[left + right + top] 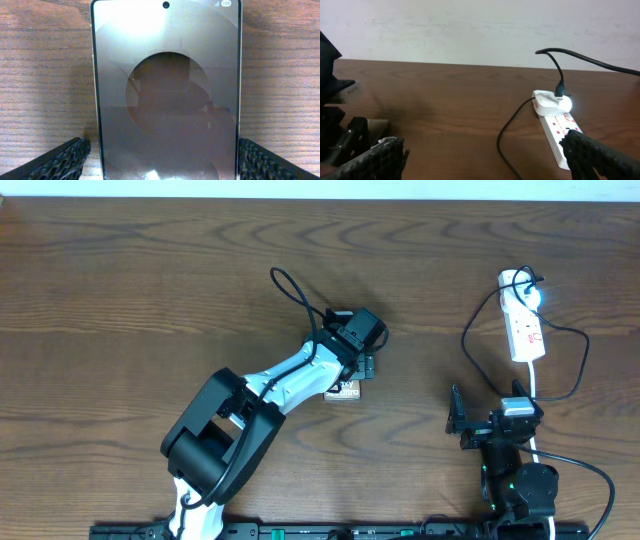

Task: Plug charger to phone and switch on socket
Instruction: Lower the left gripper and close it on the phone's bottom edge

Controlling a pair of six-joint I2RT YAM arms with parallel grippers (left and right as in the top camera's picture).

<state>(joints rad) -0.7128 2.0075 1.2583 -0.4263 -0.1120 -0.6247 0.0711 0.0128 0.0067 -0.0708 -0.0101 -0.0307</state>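
The phone (165,90) lies flat on the wood, dark and glossy, filling the left wrist view. My left gripper (165,167) is open and straddles its near end, with a black finger (62,160) on each side and thin gaps between the pads and the phone's edges. Overhead, that gripper (358,370) hovers over the phone (344,390) at mid-table. The socket (526,320) lies at the far right with the charger's white plug head (550,102) seated in it. The charger's black cable (512,127) loops over the table. My right gripper (485,160) is open and empty, short of the socket (559,127).
The socket's thick white cord (533,385) runs back toward the right arm's base (520,480). The left arm (250,405) stretches diagonally from the near edge to mid-table. A pale wall (480,25) stands behind the table's far edge.
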